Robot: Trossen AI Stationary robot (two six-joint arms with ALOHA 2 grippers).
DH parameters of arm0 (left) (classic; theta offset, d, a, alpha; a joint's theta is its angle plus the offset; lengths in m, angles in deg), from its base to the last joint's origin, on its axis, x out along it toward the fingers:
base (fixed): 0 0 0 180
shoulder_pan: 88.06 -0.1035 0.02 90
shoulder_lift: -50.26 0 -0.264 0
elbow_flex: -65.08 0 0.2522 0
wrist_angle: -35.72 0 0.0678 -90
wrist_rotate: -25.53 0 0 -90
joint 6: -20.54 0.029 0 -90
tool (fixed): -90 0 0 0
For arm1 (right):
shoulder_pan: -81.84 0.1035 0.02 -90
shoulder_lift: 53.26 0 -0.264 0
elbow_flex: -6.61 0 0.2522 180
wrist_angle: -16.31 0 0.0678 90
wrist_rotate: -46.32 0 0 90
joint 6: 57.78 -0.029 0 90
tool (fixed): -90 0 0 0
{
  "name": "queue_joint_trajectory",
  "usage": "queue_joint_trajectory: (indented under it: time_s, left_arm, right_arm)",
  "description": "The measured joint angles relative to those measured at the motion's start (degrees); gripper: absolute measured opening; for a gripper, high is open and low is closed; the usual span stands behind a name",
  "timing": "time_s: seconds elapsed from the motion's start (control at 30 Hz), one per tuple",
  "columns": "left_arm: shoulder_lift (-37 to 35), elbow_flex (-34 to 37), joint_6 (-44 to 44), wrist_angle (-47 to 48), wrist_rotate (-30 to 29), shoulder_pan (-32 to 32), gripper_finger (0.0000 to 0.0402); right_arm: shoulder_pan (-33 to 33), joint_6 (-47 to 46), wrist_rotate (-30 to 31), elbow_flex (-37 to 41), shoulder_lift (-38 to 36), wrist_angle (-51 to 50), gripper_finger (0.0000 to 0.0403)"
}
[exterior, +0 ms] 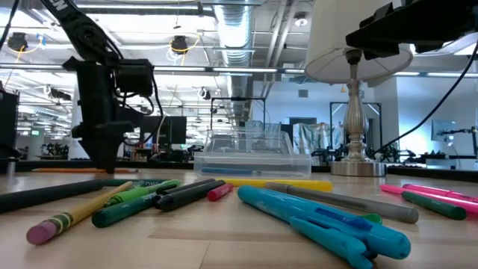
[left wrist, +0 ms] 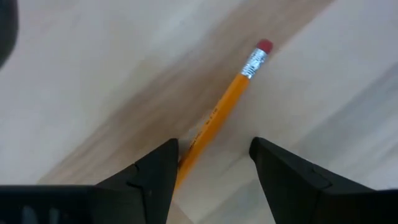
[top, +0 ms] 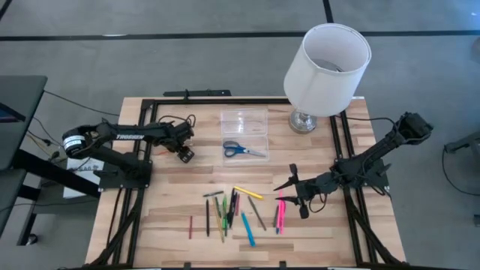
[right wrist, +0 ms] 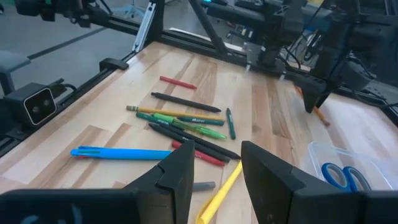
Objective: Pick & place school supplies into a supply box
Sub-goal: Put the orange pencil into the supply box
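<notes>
An orange pencil (left wrist: 225, 104) with a pink eraser lies flat on the wood, left of the clear supply box (top: 244, 124). My left gripper (left wrist: 214, 149) points down over it, open, with one finger on each side of the pencil's lower part. Blue-handled scissors (top: 241, 149) lie in the box's near half. The other pens and pencils (top: 232, 210) and pink markers (top: 280, 214) lie scattered on the near middle of the table. My right gripper (top: 290, 187) hovers open over that pile's right side, above the pink markers, touching nothing. My left gripper comes at the orange pencil from above, its fingers across the shaft. The pencil's lower end (left wrist: 186, 155) runs up against the inner edge of one finger (left wrist: 165, 165). I cannot tell whether the finger touches it. The pencil lies flat on the table.
A white-shaded lamp (top: 326, 67) on a metal foot stands at the far right, beside the box. Black frame rails (top: 337, 142) run along both table sides and the far edge. Bare wood lies between the box and the pile.
</notes>
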Motion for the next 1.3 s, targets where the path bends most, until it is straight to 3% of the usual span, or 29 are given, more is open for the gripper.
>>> queue_joint_trajectory:
  time_s: [0.47,0.97,1.3]
  left_arm:
    - [-0.66,-0.29,-7.21,2.09,0.26,6.67,0.0201]
    - [-0.59,-1.33,-2.82,2.64,3.38,7.82,0.0062]
    - [-0.61,-1.22,2.3,-5.12,4.15,7.64,0.0029]
  right_arm:
    - [0.0,-0.13,0.02,0.0,0.02,0.24,0.0127]
    - [0.0,-4.32,0.06,0.0,0.0,0.22,0.0127]
    - [0.0,-4.92,0.07,0.0,0.01,0.22,0.0127]
